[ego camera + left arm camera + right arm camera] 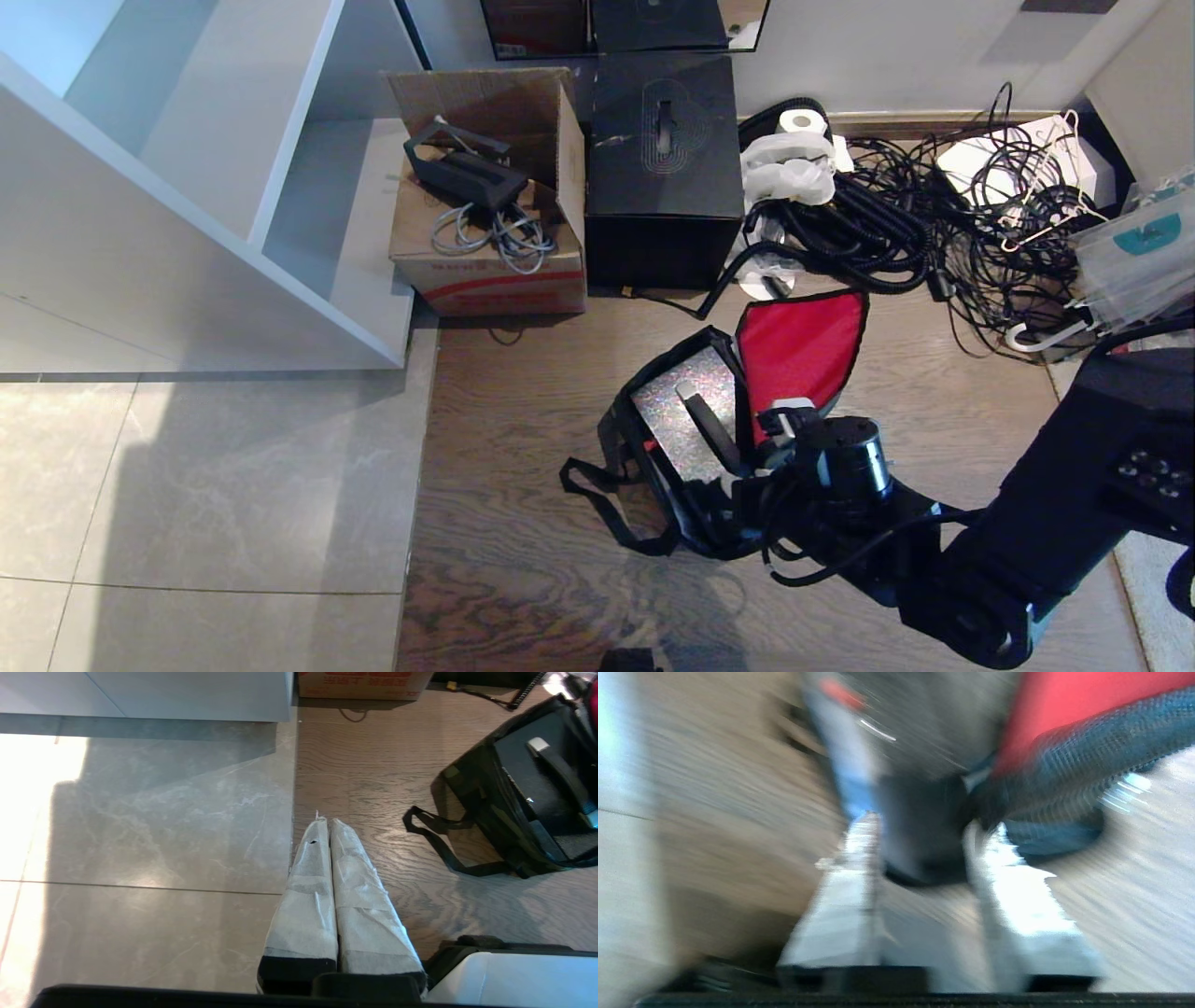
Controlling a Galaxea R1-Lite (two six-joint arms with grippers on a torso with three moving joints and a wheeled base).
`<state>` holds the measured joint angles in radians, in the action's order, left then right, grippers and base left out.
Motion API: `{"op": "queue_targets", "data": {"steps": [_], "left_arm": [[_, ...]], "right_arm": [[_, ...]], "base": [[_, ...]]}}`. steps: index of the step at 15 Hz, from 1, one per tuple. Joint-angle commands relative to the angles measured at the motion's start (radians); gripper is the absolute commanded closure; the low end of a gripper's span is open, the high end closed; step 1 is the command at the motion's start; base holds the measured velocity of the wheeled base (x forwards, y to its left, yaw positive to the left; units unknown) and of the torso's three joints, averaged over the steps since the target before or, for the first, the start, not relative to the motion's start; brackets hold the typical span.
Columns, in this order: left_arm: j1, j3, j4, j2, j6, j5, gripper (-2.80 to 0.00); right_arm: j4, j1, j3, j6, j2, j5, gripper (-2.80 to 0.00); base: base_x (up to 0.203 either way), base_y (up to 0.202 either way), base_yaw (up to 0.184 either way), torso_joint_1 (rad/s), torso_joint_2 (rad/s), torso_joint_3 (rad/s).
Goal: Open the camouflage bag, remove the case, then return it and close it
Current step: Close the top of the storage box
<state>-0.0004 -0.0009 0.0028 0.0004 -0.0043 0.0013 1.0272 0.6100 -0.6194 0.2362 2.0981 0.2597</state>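
The camouflage bag (624, 420) lies unzipped on the wooden floor, its lid (803, 350) flipped back to show red lining. Inside lies the case (672, 415), flat, with a speckled top and a dark handle (707, 427). My right arm (845, 467) reaches in from the right to the bag's near right corner. In the blurred right wrist view my right gripper (920, 826) is open, its taped fingers (852, 882) apart on either side of a dark corner of the bag, under the red lining (1064, 709). My left gripper (329, 822) is shut and empty, parked above the floor left of the bag (476, 798).
A loose black strap (607, 495) trails left of the bag. Behind stand a cardboard box (485, 252), a black cube box (663, 159) and a tangle of cables (934, 224). A white shelf unit (233, 187) fills the left. Grey tile (215, 485) lies left of the wood.
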Motion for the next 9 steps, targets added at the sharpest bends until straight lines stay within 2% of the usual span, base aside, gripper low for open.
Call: {"op": "queue_targets", "data": {"steps": [1, 2, 4, 5, 7, 9], "left_arm": [[-0.001, 0.001, 0.0, 0.0, -0.002, 0.0, 0.0], [-0.001, 0.001, 0.0, 0.0, 0.0, 0.0, 0.0], [-0.001, 0.001, 0.0, 0.0, 0.0, 0.0, 0.0], [-0.001, 0.001, 0.0, 0.0, 0.0, 0.0, 0.0], [-0.001, 0.001, 0.0, 0.0, 0.0, 0.0, 0.0], [-0.001, 0.001, 0.0, 0.0, -0.002, 0.0, 0.0]], "right_arm": [[0.031, 0.101, -0.013, 0.031, 0.047, 0.007, -2.8], [0.047, 0.141, 0.001, 0.067, 0.056, 0.018, -2.8], [0.069, 0.202, -0.036, 0.259, 0.067, 0.058, -2.8], [0.056, 0.23, -0.057, 0.297, 0.072, 0.078, -2.8], [0.002, 0.227, -0.049, 0.311, 0.032, 0.116, -2.8], [-0.053, 0.17, -0.023, 0.317, -0.054, 0.149, -2.8]], "base": [[0.0, 0.0, 0.0, 0.0, 0.0, 0.0], [0.0, 0.0, 0.0, 0.0, 0.0, 0.0], [0.0, 0.0, 0.0, 0.0, 0.0, 0.0], [0.0, 0.0, 0.0, 0.0, 0.0, 0.0], [0.0, 0.0, 0.0, 0.0, 0.0, 0.0], [0.0, 0.0, 0.0, 0.0, 0.0, 0.0]]}}
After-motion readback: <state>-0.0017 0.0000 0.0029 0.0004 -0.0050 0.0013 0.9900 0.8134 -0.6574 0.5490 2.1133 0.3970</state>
